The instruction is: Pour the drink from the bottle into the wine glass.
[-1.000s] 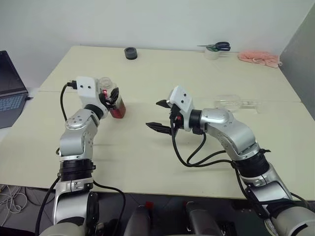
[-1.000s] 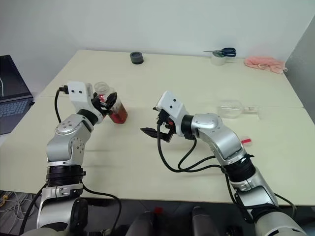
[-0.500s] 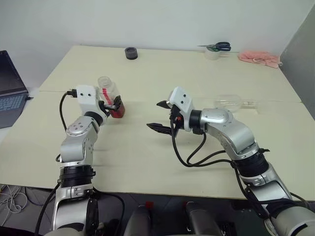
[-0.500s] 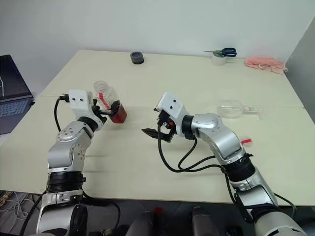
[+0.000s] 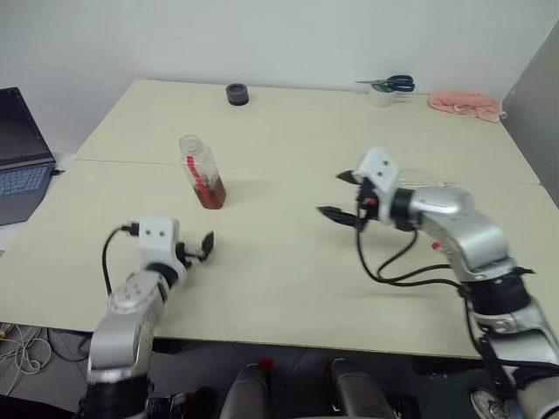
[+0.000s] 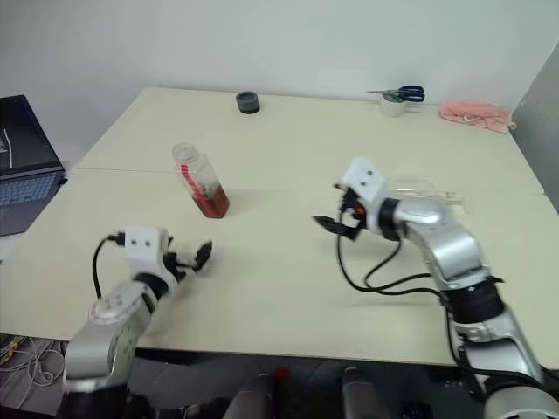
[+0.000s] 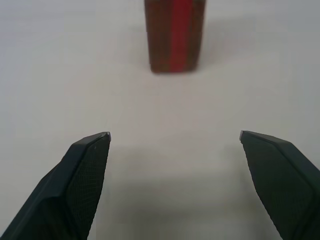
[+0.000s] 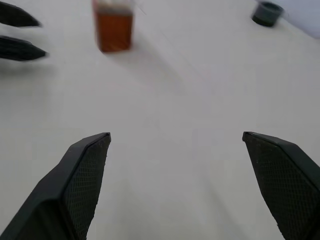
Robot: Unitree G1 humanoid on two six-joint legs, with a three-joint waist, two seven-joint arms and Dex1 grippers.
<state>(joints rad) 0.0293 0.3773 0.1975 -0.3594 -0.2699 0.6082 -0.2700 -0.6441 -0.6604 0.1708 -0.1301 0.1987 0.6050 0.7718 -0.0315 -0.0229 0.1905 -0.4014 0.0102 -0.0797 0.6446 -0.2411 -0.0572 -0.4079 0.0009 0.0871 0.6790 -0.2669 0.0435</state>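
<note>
The bottle [image 5: 201, 171] stands upright and alone on the left half of the table, with the amber drink [image 5: 210, 192] in its lower part and a red strip down its side. My left gripper [image 5: 203, 247] hangs open and empty well in front of it, near the table's front edge. The left wrist view shows the bottle's base [image 7: 175, 35] ahead of the spread fingers. The wine glass [image 6: 417, 185] lies on its side at the right, partly hidden behind my right arm. My right gripper [image 5: 336, 195] is open and empty, just left of the glass.
A laptop [image 5: 17, 148] sits off the table's left side. At the back edge are a black round object [image 5: 236, 92], scissors on a white roll [image 5: 384, 85] and a pink cloth [image 5: 463, 102]. A grey panel stands at the far right.
My left gripper opened, let go of the bottle and drew back and down toward the front edge. My right gripper swung to the right, toward the lying glass. The camera view shifted a little.
</note>
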